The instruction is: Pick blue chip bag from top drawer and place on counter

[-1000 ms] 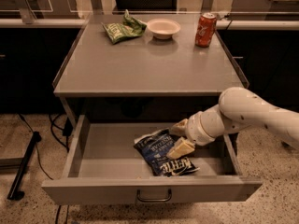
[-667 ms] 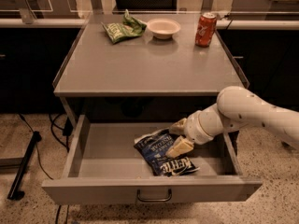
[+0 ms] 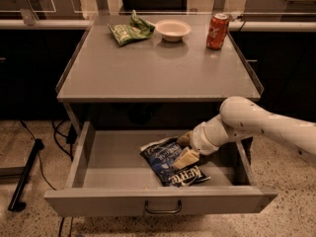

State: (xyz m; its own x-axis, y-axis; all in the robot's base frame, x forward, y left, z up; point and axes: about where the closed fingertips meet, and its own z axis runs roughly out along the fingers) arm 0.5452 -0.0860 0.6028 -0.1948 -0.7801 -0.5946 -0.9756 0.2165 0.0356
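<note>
Gripper (image 3: 178, 152): down inside the top drawer (image 3: 123, 202), right of centre in the lower half of the frame. The arm (image 3: 269, 125) enters from the right edge. Jaws stand apart, one finger (image 3: 185, 158) resting on the face of the blue chip bag (image 3: 160, 157), the other at the bag's far edge. No firm clamp is evident.

Blue chip bag: lies flat on the drawer floor, centre to right, white lettering toward the front panel. It is not lifted.

Step in hand, by judgement: the grasp. The pick is not yet made and the placing has not begun.

Next move calls for closing on the bag's upper right part, then a lift straight up until the bag clears the drawer walls. The arm must then draw forward, because the counter (image 3: 158, 68) overhangs the rear of the drawer.

Edges: the counter's front lip sits directly above the wrist, which is the main obstruction. The right drawer wall is close beside the arm.

Open room: the front and middle of the counter are bare. The green snack bag (image 3: 129, 31), bowl (image 3: 173, 29) and red can (image 3: 217, 31) stand along the far edge, upper frame.
</note>
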